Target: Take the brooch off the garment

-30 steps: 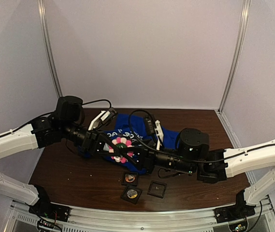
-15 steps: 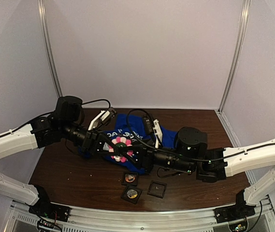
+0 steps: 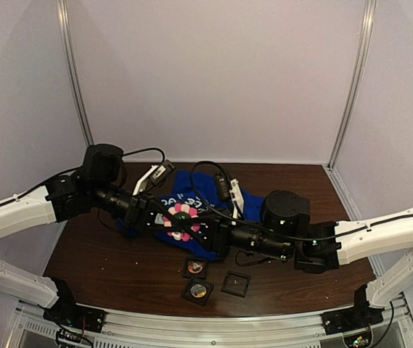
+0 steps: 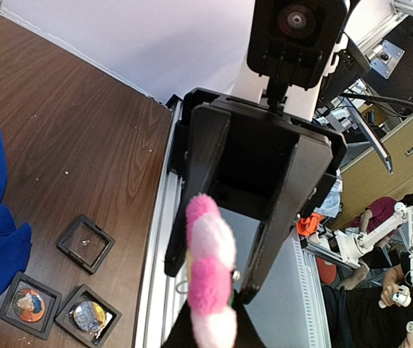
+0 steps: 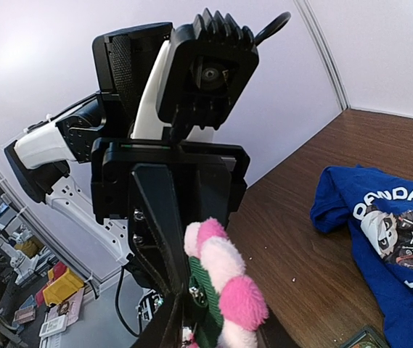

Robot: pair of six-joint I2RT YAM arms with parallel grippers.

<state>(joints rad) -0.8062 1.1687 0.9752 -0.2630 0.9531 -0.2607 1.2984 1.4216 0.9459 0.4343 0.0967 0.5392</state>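
Top view: the left arm (image 3: 112,197) and right arm (image 3: 264,243) cross over the shirt (image 3: 188,183), so its middle and most of its print are covered. Brooch (image 3: 179,217) partly hidden where the arm tips meet; contact not resolvable. Contents of the small trays (image 3: 198,291) too small to tell. Left wrist view: brooch base cut off by bottom edge, shirt by left edge. Right wrist view: shirt runs off right edge, lettering incomplete.
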